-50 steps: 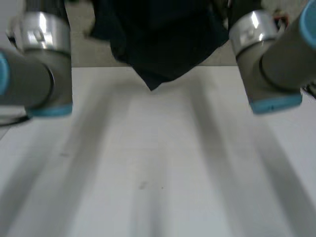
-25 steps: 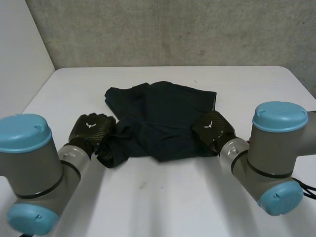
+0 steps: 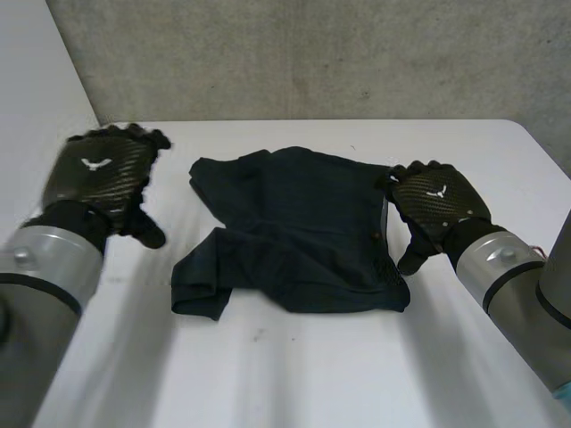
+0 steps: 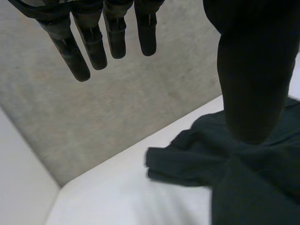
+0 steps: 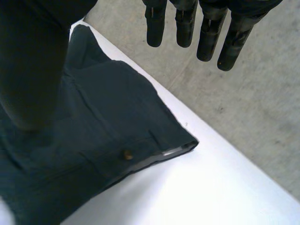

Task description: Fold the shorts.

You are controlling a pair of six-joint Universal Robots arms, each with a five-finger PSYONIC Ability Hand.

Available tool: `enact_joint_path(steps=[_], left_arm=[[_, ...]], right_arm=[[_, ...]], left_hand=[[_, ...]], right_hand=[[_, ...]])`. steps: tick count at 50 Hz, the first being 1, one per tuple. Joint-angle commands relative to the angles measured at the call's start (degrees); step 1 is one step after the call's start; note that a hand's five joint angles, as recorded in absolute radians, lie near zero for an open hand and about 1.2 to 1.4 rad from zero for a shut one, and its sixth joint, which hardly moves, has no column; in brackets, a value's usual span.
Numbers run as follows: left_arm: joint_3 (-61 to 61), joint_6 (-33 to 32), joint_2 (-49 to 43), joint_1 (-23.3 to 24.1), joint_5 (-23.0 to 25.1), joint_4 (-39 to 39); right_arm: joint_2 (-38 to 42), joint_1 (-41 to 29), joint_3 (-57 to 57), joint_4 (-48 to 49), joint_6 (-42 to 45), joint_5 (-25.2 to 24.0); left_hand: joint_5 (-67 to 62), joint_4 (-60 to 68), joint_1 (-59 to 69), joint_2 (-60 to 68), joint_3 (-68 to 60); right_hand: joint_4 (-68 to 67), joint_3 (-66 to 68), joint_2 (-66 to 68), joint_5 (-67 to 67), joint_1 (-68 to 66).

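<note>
Here, shorts (image 3: 299, 232) between open left robot hand (image 3: 98, 174) and, seemingly nearer, open right robot hand (image 3: 437, 201)

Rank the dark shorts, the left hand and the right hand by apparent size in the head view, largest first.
1. Crumpled dark navy cloth shorts.
2. Black left hand, open.
3. Black right hand, open.
The left looks bigger, but may just be nearer the camera.
</note>
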State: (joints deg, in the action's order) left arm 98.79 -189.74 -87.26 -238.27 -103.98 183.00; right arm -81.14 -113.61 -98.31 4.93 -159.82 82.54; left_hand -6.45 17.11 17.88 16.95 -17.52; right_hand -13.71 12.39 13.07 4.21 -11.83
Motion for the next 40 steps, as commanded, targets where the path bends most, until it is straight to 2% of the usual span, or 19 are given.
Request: enact_joint_path(steps=[1, 2, 6, 12, 19, 26, 30, 35, 37, 40], left_arm=[[-5.2, 6.8, -11.9, 7.2, -5.2, 0.1], [-6.4, 7.4, -14.1, 7.7, -7.7, 0.2], [-10.1, 7.7, -20.6, 8.1, -11.5, 0.3], [-14.6, 7.9, -27.7, 7.7, -11.5, 0.3], [-19.1, 8.1, -34.1, 4.1, -11.5, -0.1], [-18.8, 7.6, -35.3, 2.2, -10.8, -0.5], [-18.3, 7.5, -35.3, 1.8, -10.8, -1.6], [-17.9, 7.4, -35.1, 1.8, -10.7, -3.8], [-18.0, 7.3, -34.2, 1.8, -10.4, -5.0], [-18.8, 6.1, -30.3, 1.4, -9.5, -7.2]], right_arm=[[0.6, -1.5, -2.3, -3.5, -4.4, 1.0], [0.7, -1.7, -2.7, -3.5, -4.7, 1.1], [2.9, -3.5, -3.9, -1.8, -5.5, 3.0], [7.9, -5.0, -5.5, 4.5, -4.7, 5.6], [13.1, -5.0, -5.1, 8.5, -4.0, 6.3], [17.6, -5.0, -2.9, 11.9, -0.1, 5.9], [20.0, -5.0, -0.4, 13.6, 1.6, 5.5], [23.0, -4.6, 4.5, 12.6, 2.0, 5.8], [22.3, -4.4, 5.4, 12.4, 2.1, 5.8], [18.6, -4.6, 7.5, 10.5, 3.2, 5.3]], left_hand=[[0.2, -0.8, -1.6, -0.7, 1.2], [0.2, -0.8, -1.6, -0.7, 1.2], [-0.2, -0.5, -1.3, -0.3, 0.9], [0.0, -0.7, -1.4, -0.5, 1.1], [-1.7, 1.0, 0.2, 1.2, -0.6], [-14.1, 13.4, 12.7, 13.6, -13.0], [-26.7, 26.0, 25.3, 26.2, -25.6], [-48.7, 48.1, 47.3, 48.2, -47.7], [-63.4, 62.7, 61.9, 62.9, -62.3], [-63.5, 62.9, 62.1, 63.1, -62.5]], right_hand=[[3.7, -2.4, -3.1, -4.2, 1.8], [3.7, -2.4, -3.1, -4.2, 1.8], [3.7, -2.4, -3.1, -4.2, 1.8], [3.7, -2.4, -3.1, -4.2, 1.8], [3.7, -2.4, -3.1, -4.2, 1.8], [3.7, -2.4, -3.1, -4.2, 1.8], [-6.8, 8.1, 7.4, 6.3, -8.7], [-66.2, 67.5, 66.8, 65.7, -68.1], [-66.3, 67.6, 66.9, 65.8, -68.2], [-66.3, 67.6, 66.9, 65.8, -68.2]])
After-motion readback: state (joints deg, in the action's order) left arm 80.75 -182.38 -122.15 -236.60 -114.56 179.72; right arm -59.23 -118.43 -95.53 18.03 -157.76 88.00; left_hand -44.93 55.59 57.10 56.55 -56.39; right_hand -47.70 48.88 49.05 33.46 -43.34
